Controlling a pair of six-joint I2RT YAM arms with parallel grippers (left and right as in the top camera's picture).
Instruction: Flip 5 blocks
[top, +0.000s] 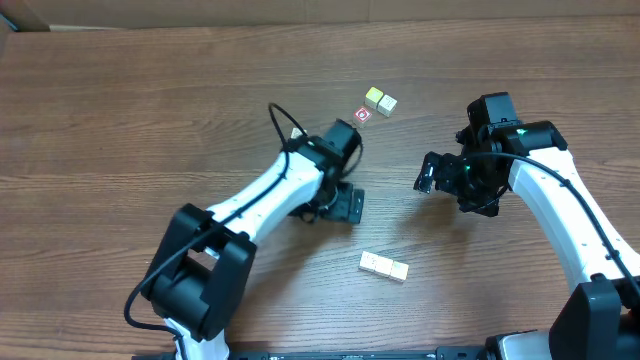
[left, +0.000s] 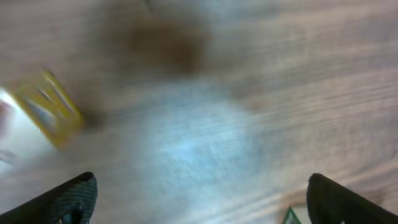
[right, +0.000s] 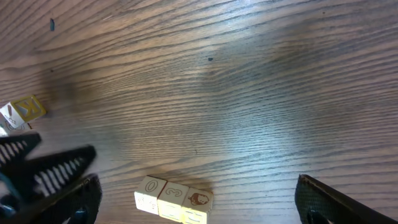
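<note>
left fingers spread wide and empty over the table beside a blurred yellow cube, right fingers likewise wide and empty, framing a touching row of pale blocks at near-centre, judged to be staying still while the left goes for another block

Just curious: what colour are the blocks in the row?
Pale wood blocks with brown marks; best in right wrist view.
</note>
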